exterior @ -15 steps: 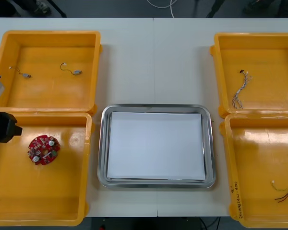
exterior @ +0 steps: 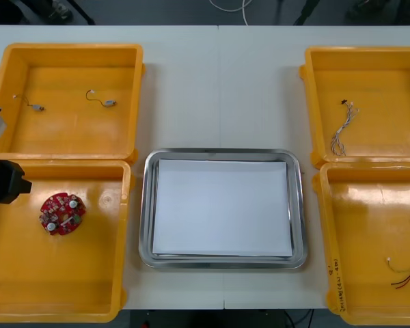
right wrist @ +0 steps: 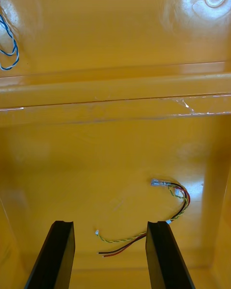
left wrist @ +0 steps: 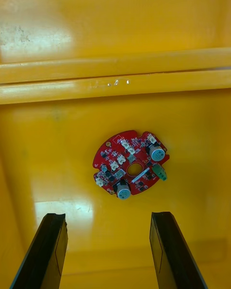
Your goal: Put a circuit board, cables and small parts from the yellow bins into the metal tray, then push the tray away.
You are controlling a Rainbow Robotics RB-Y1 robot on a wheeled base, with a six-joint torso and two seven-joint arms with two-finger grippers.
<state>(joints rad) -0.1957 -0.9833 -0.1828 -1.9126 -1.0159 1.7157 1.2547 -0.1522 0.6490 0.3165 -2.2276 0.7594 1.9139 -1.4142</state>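
While over the yellow bins (exterior: 68, 273), hanging with both hands open.
Got left hand (left wrist: 108, 216) above the circuit board (left wrist: 131, 164), right hand (right wrist: 109, 223) above the red and yellow cable (right wrist: 185, 201).

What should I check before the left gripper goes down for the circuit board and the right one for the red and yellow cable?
1. Left gripper open: ok, jaws stand apart.
2. Circuit board centred ahead of the left gripper: not ok, lying toward the right jaw on the yellow bin floor.
3. Right gripper open: ok, jaws stand apart.
4. Red and yellow cable centred for the right gripper: not ok, most of it lies toward one jaw.
5. Metal tray in place between the bins: ok, white inside.
6. Height of either gripper above its bin floor: ok, both well above it.
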